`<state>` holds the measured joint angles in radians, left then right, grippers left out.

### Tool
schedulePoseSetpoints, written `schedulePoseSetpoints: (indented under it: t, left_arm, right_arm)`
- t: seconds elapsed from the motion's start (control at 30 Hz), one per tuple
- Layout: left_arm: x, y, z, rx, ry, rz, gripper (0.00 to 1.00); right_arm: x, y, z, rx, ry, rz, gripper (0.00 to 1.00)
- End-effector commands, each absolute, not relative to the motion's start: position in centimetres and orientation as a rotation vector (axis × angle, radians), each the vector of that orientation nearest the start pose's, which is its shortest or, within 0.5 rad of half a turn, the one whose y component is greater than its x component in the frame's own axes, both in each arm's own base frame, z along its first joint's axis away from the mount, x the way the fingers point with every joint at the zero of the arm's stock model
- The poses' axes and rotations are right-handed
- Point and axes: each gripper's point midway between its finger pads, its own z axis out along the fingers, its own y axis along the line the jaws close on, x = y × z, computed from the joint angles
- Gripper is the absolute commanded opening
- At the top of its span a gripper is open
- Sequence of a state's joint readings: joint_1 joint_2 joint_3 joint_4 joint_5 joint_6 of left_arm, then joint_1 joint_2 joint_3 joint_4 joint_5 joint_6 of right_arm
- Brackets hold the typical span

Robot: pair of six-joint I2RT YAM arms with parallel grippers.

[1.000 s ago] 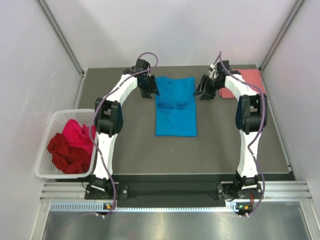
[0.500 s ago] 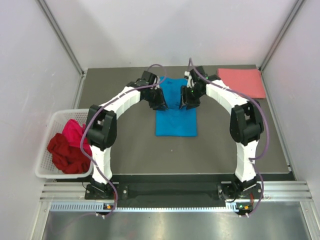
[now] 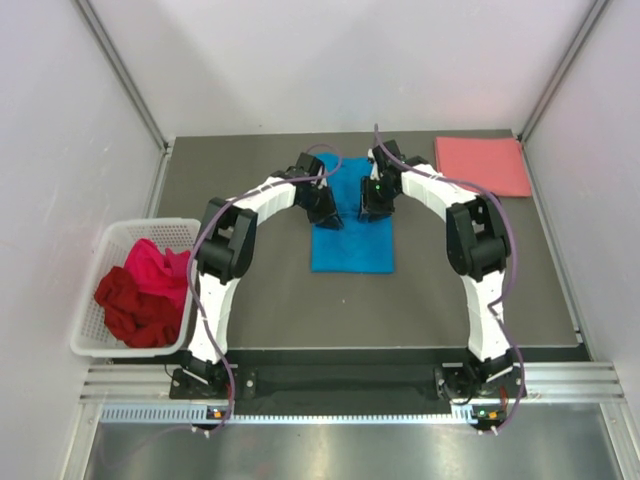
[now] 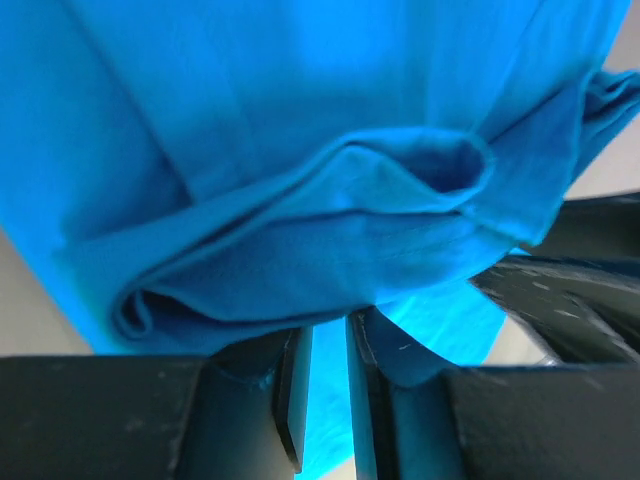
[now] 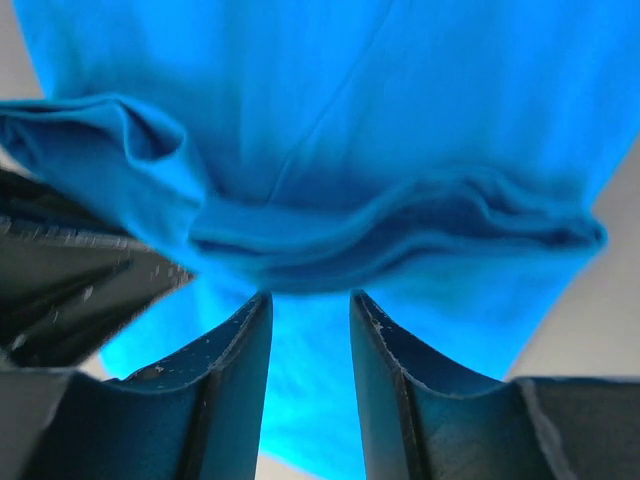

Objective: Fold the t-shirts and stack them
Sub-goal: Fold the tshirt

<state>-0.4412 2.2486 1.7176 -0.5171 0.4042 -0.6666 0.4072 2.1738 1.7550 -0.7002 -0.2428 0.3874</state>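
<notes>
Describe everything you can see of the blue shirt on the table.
The blue shirt is soft, plain bright-blue cloth, folded into a narrow strip in the middle of the dark table. Its near part lies flat. Its middle is bunched into layered folds, with the partly open jaws of the left arm and the right arm at the folds, one at each side. Nothing else touches it.
</notes>
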Motion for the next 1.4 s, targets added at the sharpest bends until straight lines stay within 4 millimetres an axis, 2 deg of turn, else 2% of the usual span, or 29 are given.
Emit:
schedulePoseSetpoints:
  t: [0.0,0.2,0.23,0.3,0.37,0.5,0.57,0.63,0.67,0.7,0.77,0.8,0.83,0.87,0.9,1.0,1.03,1.07,1.13,1.17,1.27,1.37]
  left_arm:
    - [45.5,-31.3,6.6,-0.111,2.648,-0.913,0.25]
    - [48.3,-31.0,7.2,-0.116,2.599,-0.896,0.25]
    - [48.5,-30.9,6.5,-0.122,2.61,-0.89,0.25]
    - [49.4,-30.7,6.4,-0.129,2.603,-0.895,0.25]
    - [49.8,-30.3,5.1,-0.144,2.619,-0.886,0.25]
    - [51.5,-29.0,3.8,-0.169,2.605,-0.878,0.25]
    - [52.2,-28.6,4.2,-0.17,2.595,-0.869,0.25]
    - [52.9,-27.9,6.0,-0.149,2.567,-0.857,0.26]
    - [53.1,-27.6,6.7,-0.147,2.554,-0.853,0.28]
    - [53.1,-27.5,8.3,-0.137,2.531,-0.859,0.29]
    - [53.0,-27.2,9.6,-0.134,2.513,-0.868,0.37]
    - [52.8,-27.3,11.1,-0.121,2.491,-0.882,0.38]
    - [52.3,-27.2,10.9,-0.123,2.501,-0.886,0.4]
    - [52.1,-27.3,12.1,-0.112,2.476,-0.904,0.41]
    - [51.7,-27.4,12.4,-0.112,2.475,-0.922,0.41]
    - [50.3,-27.5,11.7,-0.133,2.487,-0.978,0.38]
    - [49.5,-27.4,10.5,-0.154,2.518,-0.984,0.37]
    - [49.6,-27.5,11.2,-0.149,2.487,-1.004,0.36]
    - [48.7,-27.4,10.1,-0.177,2.5,-1.017,0.34]
    - [49.0,-27.5,10.9,-0.172,2.467,-1.033,0.34]
    - [48.9,-27.6,10.6,-0.186,2.458,-1.047,0.34]
    - [48.9,-27.0,8.4,-0.235,2.519,-1.012,0.33]
  right_arm:
    - [45.4,25.4,6.7,-0.09,2.679,0.568,0.37]
    - [47.8,25.5,7.0,-0.073,2.638,0.55,0.37]
    - [48.1,25.3,6.6,-0.064,2.642,0.544,0.37]
    - [49.0,25.3,6.8,-0.052,2.627,0.549,0.38]
    - [50.1,25.2,6.4,-0.037,2.622,0.55,0.38]
    - [52.0,24.7,6.2,0.007,2.61,0.587,0.39]
    - [52.9,24.2,7.1,0.01,2.592,0.591,0.39]
    - [53.2,23.4,8.7,0.007,2.574,0.584,0.39]
    - [53.2,22.9,9.4,-0.012,2.562,0.577,0.4]
    - [53.2,22.4,11.1,-0.017,2.537,0.574,0.4]
    - [52.6,21.7,11.9,-0.057,2.533,0.551,0.41]
    - [52.0,21.3,12.8,-0.069,2.528,0.55,0.41]
    - [51.7,21.3,13.2,-0.094,2.518,0.554,0.42]
    - [51.1,21.7,13.6,-0.112,2.518,0.59,0.43]
    - [50.4,21.8,13.9,-0.124,2.523,0.613,0.43]
    - [48.9,22.4,14.2,-0.152,2.527,0.694,0.43]
    - [48.7,22.6,14.0,-0.145,2.529,0.714,0.43]
    - [48.4,23.0,14.1,-0.156,2.526,0.749,0.43]
    - [48.2,23.1,13.6,-0.146,2.523,0.786,0.43]
    - [48.0,23.2,13.3,-0.141,2.529,0.815,0.42]
    - [48.0,22.7,11.8,-0.087,2.562,0.868,0.38]
    - [48.0,21.6,9.8,-0.012,2.582,0.904,0.29]
